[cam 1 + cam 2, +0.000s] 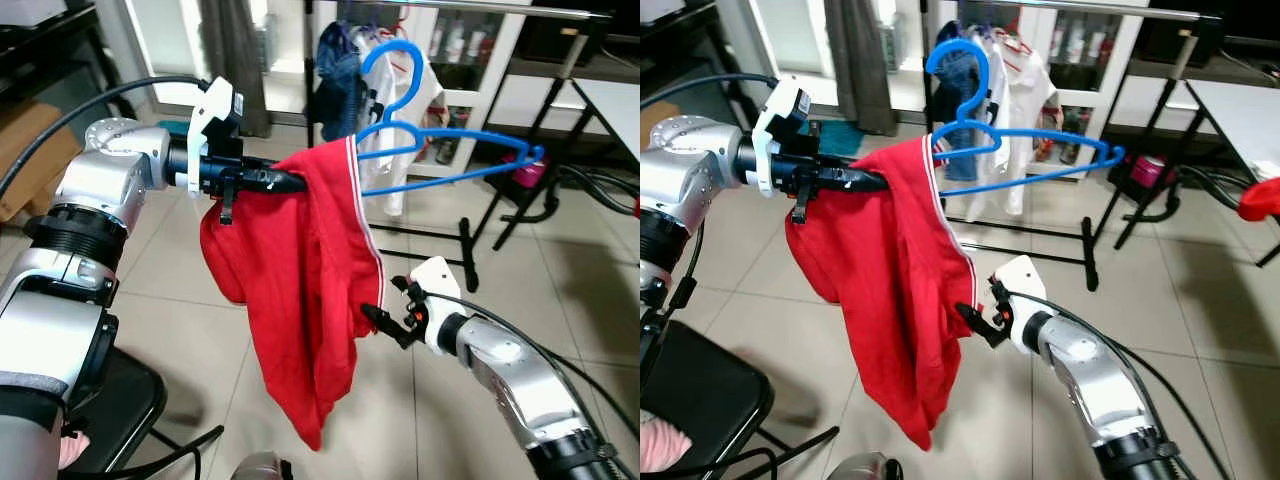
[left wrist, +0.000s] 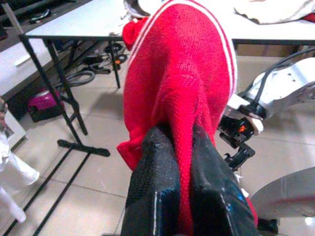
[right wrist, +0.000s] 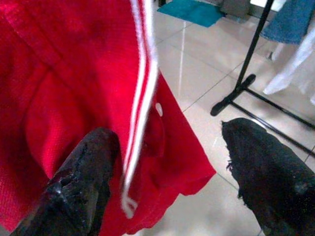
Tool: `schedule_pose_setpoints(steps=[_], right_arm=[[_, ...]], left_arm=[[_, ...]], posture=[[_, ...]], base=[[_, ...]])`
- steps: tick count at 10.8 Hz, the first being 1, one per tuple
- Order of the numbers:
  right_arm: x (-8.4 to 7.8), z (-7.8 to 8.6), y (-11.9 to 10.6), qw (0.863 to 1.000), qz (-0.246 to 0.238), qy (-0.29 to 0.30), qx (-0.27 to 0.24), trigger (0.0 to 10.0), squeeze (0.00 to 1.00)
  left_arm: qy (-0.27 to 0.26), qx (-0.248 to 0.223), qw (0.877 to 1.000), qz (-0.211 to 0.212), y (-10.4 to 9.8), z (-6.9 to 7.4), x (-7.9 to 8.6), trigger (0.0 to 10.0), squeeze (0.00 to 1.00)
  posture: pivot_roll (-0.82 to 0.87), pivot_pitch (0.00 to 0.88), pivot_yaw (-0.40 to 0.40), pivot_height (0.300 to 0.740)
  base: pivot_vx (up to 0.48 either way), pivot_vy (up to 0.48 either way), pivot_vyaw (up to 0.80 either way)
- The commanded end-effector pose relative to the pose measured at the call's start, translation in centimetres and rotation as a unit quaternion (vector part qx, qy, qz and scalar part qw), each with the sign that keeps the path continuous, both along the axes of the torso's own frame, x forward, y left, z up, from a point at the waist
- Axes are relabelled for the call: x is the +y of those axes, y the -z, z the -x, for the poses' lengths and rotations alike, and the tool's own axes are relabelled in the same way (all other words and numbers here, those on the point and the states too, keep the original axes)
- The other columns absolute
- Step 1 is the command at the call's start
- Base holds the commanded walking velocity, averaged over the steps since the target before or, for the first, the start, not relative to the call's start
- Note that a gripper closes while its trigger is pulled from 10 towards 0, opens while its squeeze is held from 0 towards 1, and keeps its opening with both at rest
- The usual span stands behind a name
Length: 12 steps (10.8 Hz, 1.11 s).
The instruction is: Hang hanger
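Mid-carry, our left gripper (image 1: 285, 181) is clamped on the red shirt (image 1: 310, 290) on the blue hanger (image 1: 440, 160), right gripper (image 1: 385, 325) spread apart beside the hem; next we probably lift the hook to the far rail (image 1: 500, 8).

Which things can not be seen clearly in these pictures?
- Left end of the blue hanger: head views, covered by the red shirt.
- What the left gripper pinches besides cloth: the shirt hides it.
- Clothes rail: cut by the top edge.
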State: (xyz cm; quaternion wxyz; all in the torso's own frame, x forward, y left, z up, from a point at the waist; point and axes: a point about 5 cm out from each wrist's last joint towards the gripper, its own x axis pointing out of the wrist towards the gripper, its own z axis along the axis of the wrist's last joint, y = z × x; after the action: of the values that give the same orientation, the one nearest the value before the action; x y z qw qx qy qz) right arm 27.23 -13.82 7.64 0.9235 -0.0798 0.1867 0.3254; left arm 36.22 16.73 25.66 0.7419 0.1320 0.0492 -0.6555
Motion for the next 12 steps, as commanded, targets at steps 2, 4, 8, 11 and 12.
schedule_pose_setpoints(steps=[2,4,8,11,12], right_arm=[[-0.13,-0.45,0.04,1.000,-0.006,-0.002,-0.008,0.0,0.00],[-0.05,-0.47,0.18,0.999,-0.034,-0.006,0.004,0.0,0.00],[-0.10,-0.50,0.22,0.997,-0.072,-0.015,0.019,0.0,0.00],[-0.15,-0.56,0.22,0.996,-0.084,-0.015,0.025,0.0,0.00],[-0.28,-0.59,0.18,0.996,-0.084,-0.015,0.024,0.0,0.00]], left_arm=[[0.005,-0.016,1.000,0.018,-1.06,0.43,0.38,0.0,0.00],[0.001,-0.016,1.000,0.019,-1.14,0.56,0.61,0.0,0.00],[-0.003,-0.016,1.000,0.019,-1.11,0.64,0.63,0.0,0.00],[-0.004,-0.015,1.000,0.019,-1.09,0.73,0.67,0.0,0.00],[-0.006,-0.015,1.000,0.020,-0.99,0.76,0.76,0.0,0.00]], posture=[[0.06,0.037,0.052,0.740],[0.06,0.036,0.047,0.740],[0.06,0.028,0.046,0.740],[0.06,0.028,0.042,0.740],[0.06,0.027,0.041,0.740]], base=[[0.000,0.000,0.00],[0.000,0.000,0.00],[0.000,0.000,0.00],[0.000,0.000,0.00],[0.000,0.000,0.00]])
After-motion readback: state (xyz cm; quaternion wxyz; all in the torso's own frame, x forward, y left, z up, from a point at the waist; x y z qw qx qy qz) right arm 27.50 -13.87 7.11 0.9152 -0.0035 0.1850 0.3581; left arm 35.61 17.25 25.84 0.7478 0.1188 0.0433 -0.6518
